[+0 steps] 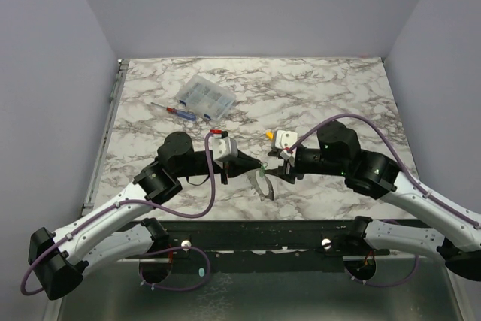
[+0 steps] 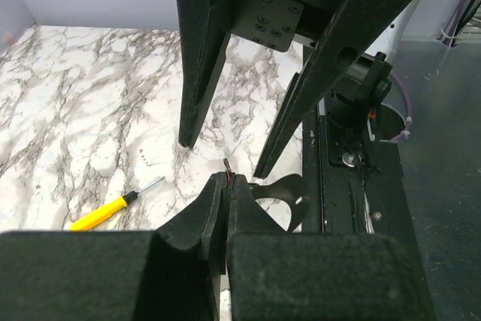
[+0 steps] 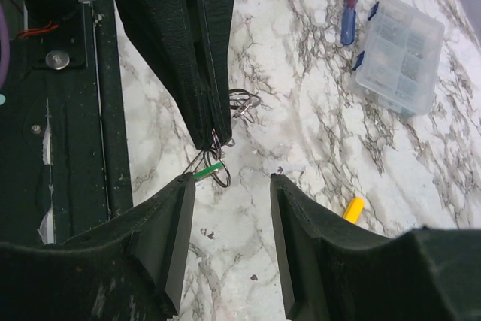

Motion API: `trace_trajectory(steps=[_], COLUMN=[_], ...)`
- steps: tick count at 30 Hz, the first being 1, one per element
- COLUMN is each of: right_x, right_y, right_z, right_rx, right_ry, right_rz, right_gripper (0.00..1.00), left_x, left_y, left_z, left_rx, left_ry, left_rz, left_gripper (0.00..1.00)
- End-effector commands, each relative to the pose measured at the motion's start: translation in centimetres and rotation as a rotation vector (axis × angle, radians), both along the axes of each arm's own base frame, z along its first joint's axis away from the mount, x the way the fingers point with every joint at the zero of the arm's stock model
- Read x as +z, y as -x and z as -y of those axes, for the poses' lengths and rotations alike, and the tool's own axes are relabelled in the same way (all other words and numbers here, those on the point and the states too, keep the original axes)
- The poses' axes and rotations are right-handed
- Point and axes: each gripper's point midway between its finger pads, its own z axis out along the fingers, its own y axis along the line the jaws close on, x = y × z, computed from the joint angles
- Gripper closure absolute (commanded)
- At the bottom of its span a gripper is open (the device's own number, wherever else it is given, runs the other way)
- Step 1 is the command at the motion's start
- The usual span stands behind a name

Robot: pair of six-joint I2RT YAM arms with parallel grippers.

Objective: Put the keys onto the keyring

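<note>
Left gripper: clamped on keyring wire, near bench front edge.
Right gripper: wide, facing it.
Green key: hanging under left tips.
Box: well apart, far side.

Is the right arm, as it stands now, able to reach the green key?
Probably yes. The right claw is open, and the green key sits just ahead of its fingertips. Only the shut left claw, close beside the key, crowds the approach.

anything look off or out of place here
Nothing stands out. The clear box sits flat with the screwdriver beside it, nothing spilled. The left gripper is shut on the keyring, the green key at its tip; the right gripper is open.
</note>
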Motion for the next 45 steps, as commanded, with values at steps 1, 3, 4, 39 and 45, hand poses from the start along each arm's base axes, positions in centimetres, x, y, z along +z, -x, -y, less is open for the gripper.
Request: trace_trajectory(steps=[1, 3, 4, 39, 45], right_x=[0.1, -0.3, -0.4, -0.2, -0.6], right_y=[-0.1, 0.1, 0.1, 0.9, 0.8], right_z=[-0.5, -0.7, -0.8, -1.4, -2.0], right_rx=[0.025, 0.041, 0.044, 0.051, 0.041], right_ry=[0.018, 0.027, 0.029, -0.085, -0.119], right_rz=[0.018, 0.006, 0.004, -0.028, -0.065], right_gripper=[0.48, 0.52, 0.53, 0.98, 0.98], left_x=[0.6, 0.7, 0.6, 2.7, 4.2], left_y=[0.5, 0.6, 0.6, -1.1, -1.6], left_z=[0.2, 0.2, 0.2, -1.0, -1.5], left_rx=[-0.029, -0.034, -0.035, 0.111, 0.159], left_ry=[0.024, 0.024, 0.023, 0.106, 0.195], left_rz=[0.028, 0.026, 0.026, 0.058, 0.028], left_gripper=[1.0, 1.0, 1.0, 1.0, 1.0])
